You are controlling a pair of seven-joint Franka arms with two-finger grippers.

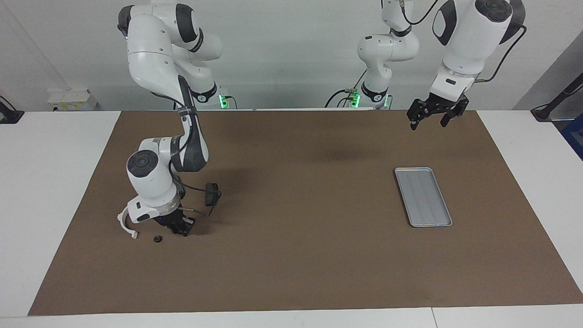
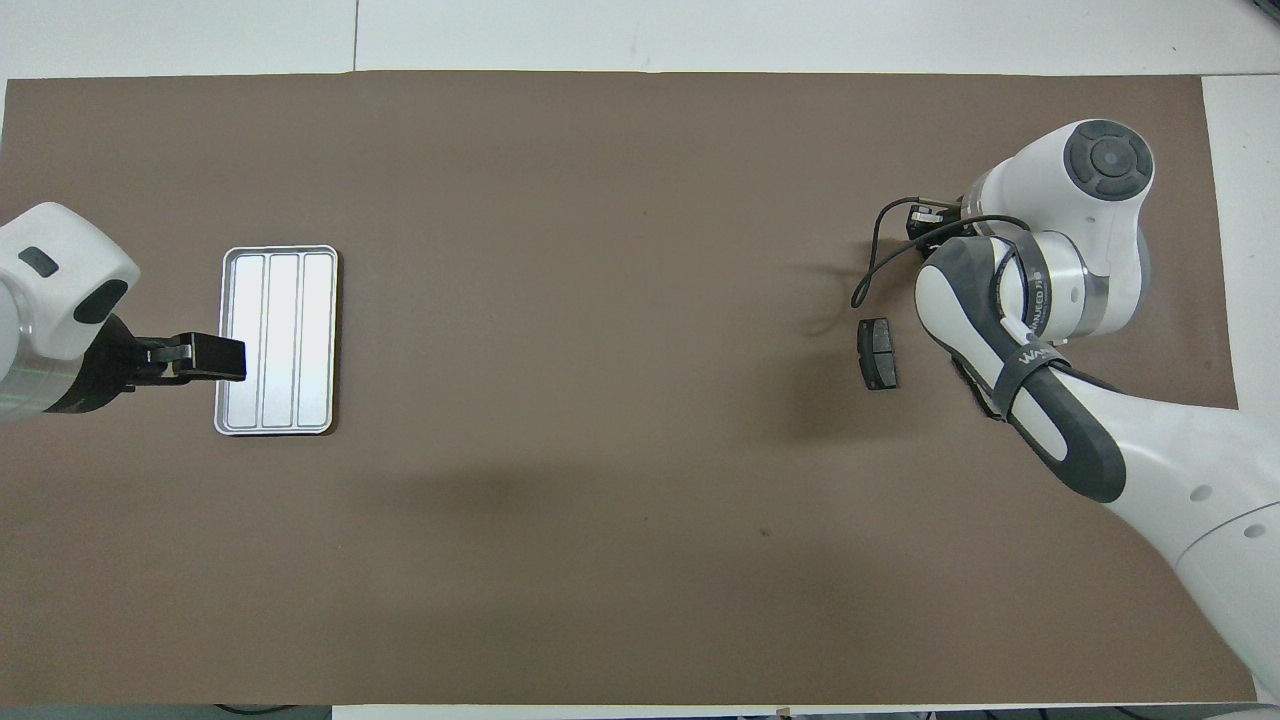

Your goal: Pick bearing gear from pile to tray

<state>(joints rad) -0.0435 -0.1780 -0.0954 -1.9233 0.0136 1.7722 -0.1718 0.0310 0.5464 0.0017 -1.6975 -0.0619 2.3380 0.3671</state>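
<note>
The pile lies at the right arm's end of the brown mat. It holds a white curved arc bracket (image 1: 125, 224), a tiny black round piece (image 1: 158, 238) and a dark grey pad (image 1: 212, 194), which also shows in the overhead view (image 2: 878, 353). My right gripper (image 1: 182, 229) is down at the mat between the round piece and the pad. In the overhead view its own wrist hides it, the bracket and the round piece. The silver tray (image 1: 423, 197) (image 2: 280, 340) is empty at the left arm's end. My left gripper (image 1: 435, 116) (image 2: 212, 358) is moving, open and empty, raised over the tray's rim.
The brown mat (image 1: 300, 218) covers most of the white table. A black cable (image 2: 868, 262) loops from the right wrist over the mat beside the pad. White table shows past both ends of the mat.
</note>
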